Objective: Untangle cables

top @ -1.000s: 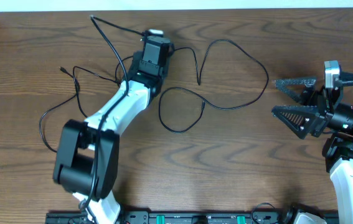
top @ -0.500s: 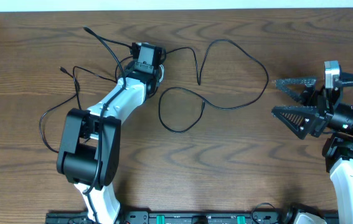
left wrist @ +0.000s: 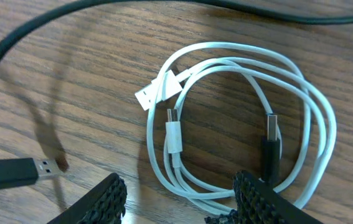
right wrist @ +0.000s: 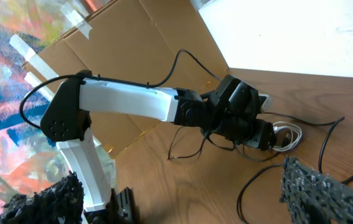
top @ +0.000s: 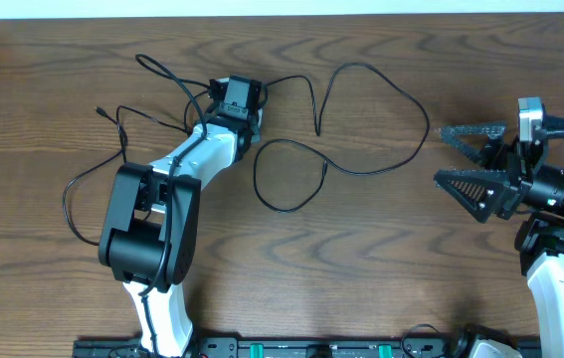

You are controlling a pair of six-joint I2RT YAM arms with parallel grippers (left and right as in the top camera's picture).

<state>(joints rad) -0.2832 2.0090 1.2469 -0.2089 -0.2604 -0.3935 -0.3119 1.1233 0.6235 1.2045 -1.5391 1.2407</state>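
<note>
Your left pincer hangs low over the white cable, fingers apart and gripping nothing — placed to straddle the near edge of its coil, which lies flat on the tabletop at the far left-centre. A black plug rests inside that coil, so I'd judge the white one wants lifting clear of the black cables. Your right pincer sits spread wide, well apart from all of it.
</note>
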